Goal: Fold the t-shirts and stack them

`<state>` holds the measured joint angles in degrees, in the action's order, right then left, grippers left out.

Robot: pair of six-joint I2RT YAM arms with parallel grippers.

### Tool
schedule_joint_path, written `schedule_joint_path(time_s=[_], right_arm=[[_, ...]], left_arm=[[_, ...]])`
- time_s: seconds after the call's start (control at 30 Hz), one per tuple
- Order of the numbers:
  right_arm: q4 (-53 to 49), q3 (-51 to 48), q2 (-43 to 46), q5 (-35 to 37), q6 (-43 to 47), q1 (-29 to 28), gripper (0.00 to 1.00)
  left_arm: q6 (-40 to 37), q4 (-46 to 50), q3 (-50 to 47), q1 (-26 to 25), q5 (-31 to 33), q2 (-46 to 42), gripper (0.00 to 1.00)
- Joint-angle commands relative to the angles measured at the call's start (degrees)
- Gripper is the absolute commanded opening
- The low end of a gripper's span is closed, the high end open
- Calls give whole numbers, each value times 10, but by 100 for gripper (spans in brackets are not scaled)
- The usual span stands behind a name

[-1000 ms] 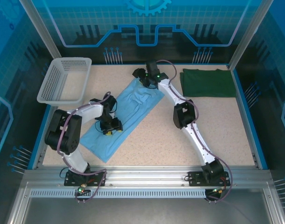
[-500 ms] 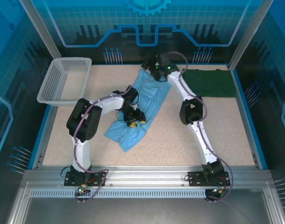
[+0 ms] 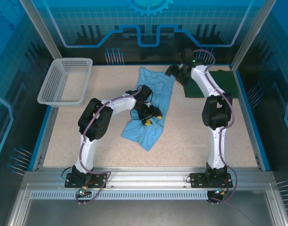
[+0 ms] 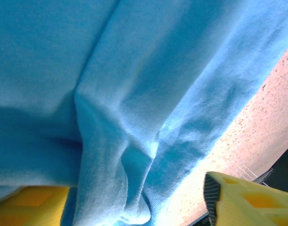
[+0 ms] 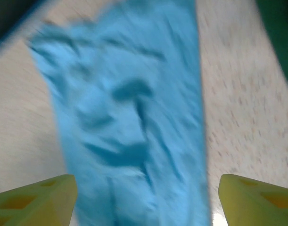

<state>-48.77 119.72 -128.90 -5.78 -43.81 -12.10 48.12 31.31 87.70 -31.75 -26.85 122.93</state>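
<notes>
The green shirt [image 3: 227, 87] lies flat as a neat rectangle in the far right corner of the table [image 3: 191, 139], so its fold looks done. The blue shirt [image 3: 158, 92] is only part way: it is narrowed into a long rumpled strip in the middle of the table. It has yet to be smoothed, folded across its length and set on the green one, so I judge the job to be roughly half finished.

The strip's long axis runs from the far edge toward the near edge, its near end leaning a little to the left. That near end is wider and bunched. Which end is the collar I cannot tell.

The left gripper [image 3: 151, 118] sits low on the near half of the strip. Its wrist view shows the yellow fingers [image 4: 245, 200] well apart, with a fold of blue cloth draped over one of them and not pinched. The right gripper [image 3: 174, 71] is at the far edge, between the two shirts, its jaws spread wide and holding nothing
</notes>
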Motion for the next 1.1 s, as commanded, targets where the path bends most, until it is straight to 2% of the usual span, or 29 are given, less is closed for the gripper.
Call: schedule_joint_path(time_s=[0.0, 0.1, 0.17, 0.27, 0.33, 0.43, 0.6, 0.87, 1.07], right_arm=[[-31, -36, -11, 1, 23, -24, 80], [-25, -64, -1, -1, 22, -36, 80], [-13, -101, 14, -8, 15, -45, 80], [-16, -138, 19, -4, 11, -56, 77], [-21, -139, 5, -7, 9, -57, 73], [-36, -105, -31, 6, 16, -59, 70], [-47, -29, -97, 22, 44, -78, 68], [-46, 99, -186, -3, 63, -123, 65], [-63, 222, -258, -21, 83, -161, 68]], left_arm=[[12, 24, 6, -3, 17, -31, 74], [-19, 53, 5, 3, 45, -81, 83], [-41, 73, 0, 18, 63, -119, 85], [-61, 87, -24, 56, 71, -164, 84], [-71, 86, -52, 82, 74, -178, 78], [-90, 80, -94, 109, 75, -178, 65], [-93, 55, -174, 122, 58, -172, 57], [-13, -60, -331, 126, -13, -192, 54], [42, -116, -417, 121, -56, -239, 54]])
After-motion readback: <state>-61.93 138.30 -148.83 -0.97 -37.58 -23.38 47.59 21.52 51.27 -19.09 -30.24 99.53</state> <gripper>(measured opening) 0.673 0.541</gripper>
